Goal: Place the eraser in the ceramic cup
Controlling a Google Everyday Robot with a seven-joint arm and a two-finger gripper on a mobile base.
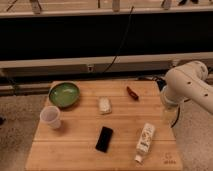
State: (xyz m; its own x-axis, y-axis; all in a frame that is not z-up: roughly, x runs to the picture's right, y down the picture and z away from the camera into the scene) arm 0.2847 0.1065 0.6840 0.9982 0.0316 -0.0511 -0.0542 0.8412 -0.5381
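The eraser (104, 139), a flat black slab, lies on the wooden table (70, 152) near the front middle. The ceramic cup (50, 116), small, pale and upright, stands at the table's left side, left of and a little behind the eraser. My white arm (187, 85) hangs over the table's right edge, far from both. The gripper itself is in view, open, at the end of the arm's rounded segments.
A green bowl (64, 94) sits just behind the cup. A small whitish lumpy object (104, 105) lies mid-table. A white bottle (145, 141) lies on its side at the front right. A small reddish-brown object (132, 93) lies at the back right. A dark wall with a cable runs behind.
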